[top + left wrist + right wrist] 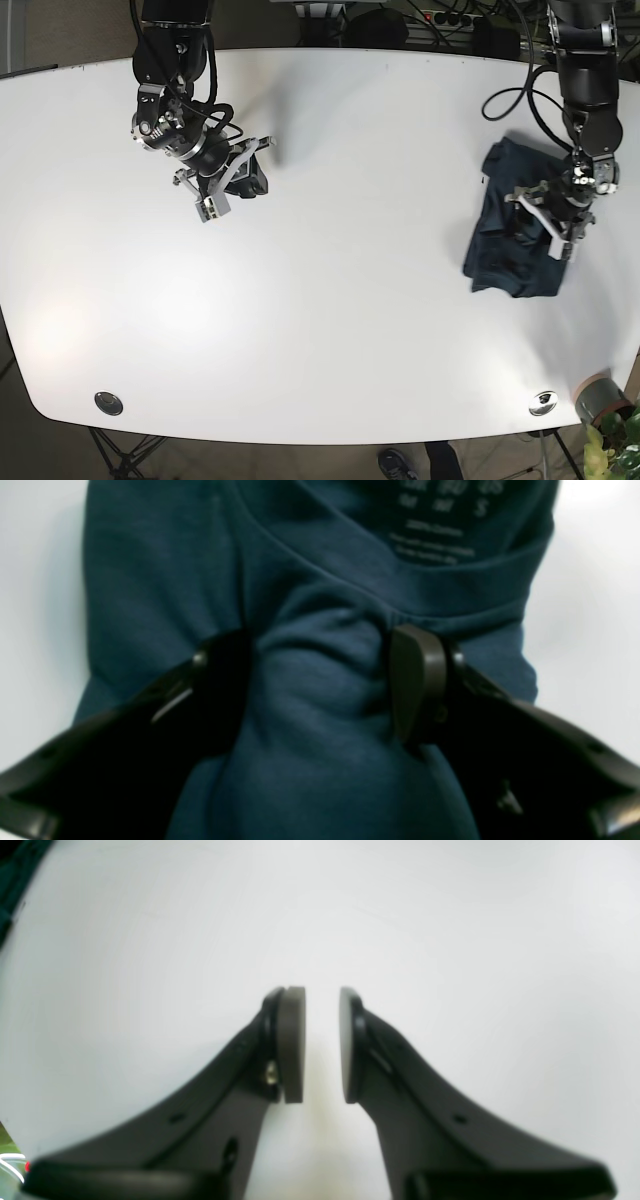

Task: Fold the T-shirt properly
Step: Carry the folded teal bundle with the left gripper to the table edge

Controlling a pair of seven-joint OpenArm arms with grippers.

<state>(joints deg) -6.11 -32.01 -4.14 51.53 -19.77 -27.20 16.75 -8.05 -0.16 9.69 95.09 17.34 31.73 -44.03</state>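
The dark teal T-shirt (pixel 505 255) lies crumpled in a folded bundle near the right edge of the white table (pixel 350 300). My left gripper (pixel 540 215) is down on its top right part. In the left wrist view the gripper (pixel 320 680) has a thick bunch of the shirt (pixel 320 555) between its open fingers, with the collar and printed size label just beyond. My right gripper (pixel 248 172) is far off at the upper left over bare table. In the right wrist view it (pixel 322 1045) is empty, its pads a narrow gap apart.
A grey pot (pixel 600 398) and a green plant stand off the table's front right corner. Two round metal grommets (pixel 108 403) (pixel 543 402) sit near the front edge. Cables hang behind the table's far edge.
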